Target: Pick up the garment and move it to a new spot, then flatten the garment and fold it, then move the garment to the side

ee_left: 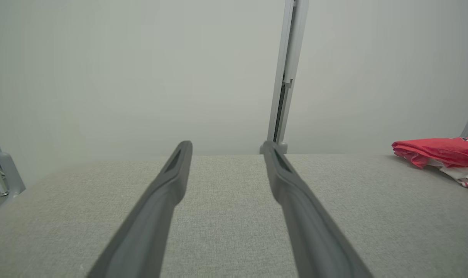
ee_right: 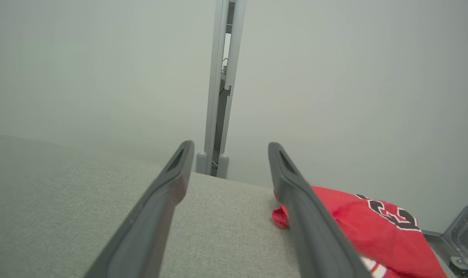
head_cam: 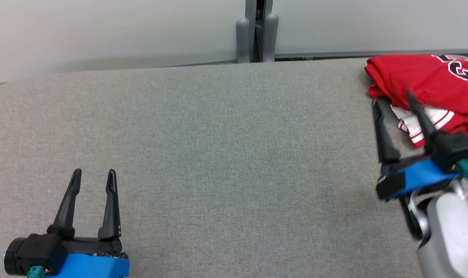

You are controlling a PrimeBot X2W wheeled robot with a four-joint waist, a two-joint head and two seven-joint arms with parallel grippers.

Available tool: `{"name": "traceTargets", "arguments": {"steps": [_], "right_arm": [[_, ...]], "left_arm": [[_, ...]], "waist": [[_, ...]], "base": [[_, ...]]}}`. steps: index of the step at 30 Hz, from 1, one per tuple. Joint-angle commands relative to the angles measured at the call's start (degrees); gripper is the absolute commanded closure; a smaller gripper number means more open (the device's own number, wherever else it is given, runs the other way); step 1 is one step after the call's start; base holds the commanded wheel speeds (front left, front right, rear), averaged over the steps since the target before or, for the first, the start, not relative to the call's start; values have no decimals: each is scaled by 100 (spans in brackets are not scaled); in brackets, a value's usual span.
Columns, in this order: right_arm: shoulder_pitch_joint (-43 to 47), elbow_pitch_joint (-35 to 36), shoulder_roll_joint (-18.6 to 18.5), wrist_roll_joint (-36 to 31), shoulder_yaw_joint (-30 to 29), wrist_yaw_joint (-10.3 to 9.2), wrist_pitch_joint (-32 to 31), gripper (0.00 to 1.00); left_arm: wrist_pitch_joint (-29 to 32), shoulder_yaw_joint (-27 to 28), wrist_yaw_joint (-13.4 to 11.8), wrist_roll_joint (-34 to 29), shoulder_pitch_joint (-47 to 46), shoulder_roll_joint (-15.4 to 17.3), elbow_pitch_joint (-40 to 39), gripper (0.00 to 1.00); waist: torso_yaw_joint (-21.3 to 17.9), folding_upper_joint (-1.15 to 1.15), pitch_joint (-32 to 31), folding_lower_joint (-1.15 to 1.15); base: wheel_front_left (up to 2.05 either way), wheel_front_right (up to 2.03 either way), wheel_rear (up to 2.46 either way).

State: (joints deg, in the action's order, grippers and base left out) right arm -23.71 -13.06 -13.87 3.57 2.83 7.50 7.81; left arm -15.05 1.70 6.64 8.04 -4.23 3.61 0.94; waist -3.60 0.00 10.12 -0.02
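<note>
Head view, red garment near right gripper, left gripper, both wide apart, empty

Open grey table left and centre; red garment at its far right edge.

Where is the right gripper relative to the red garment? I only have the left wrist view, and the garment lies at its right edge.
Observer: In the head view the right gripper is at the near left corner of the red garment, one finger over the cloth and the other over the table beside it.
Operator: Has it gripped anything?
Observer: No. The right wrist view shows its fingers spread, with bare table between them.
Operator: Which side of the garment faces up?
Observer: The side with the black and white print. It lies near the far right corner of the table.
</note>
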Motion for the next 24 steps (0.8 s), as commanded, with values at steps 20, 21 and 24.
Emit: {"name": "traceTargets", "arguments": {"steps": [20,21,24], "right_arm": [[2011,730,968,-192,-603,-2,175,0],[2080,762,980,-183,-628,-2,159,0],[2320,868,1031,-138,-709,-2,136,0]], "left_arm": [[-16,-88,-98,98,610,-52,221,0],[-16,-97,-114,90,629,-54,230,0],[-16,-127,-141,104,656,-56,261,0]], "waist": [[109,0,-932,2],[112,0,-944,2],[130,0,-986,2]], "base": [[0,0,0],[0,0,0],[0,0,0]]}}
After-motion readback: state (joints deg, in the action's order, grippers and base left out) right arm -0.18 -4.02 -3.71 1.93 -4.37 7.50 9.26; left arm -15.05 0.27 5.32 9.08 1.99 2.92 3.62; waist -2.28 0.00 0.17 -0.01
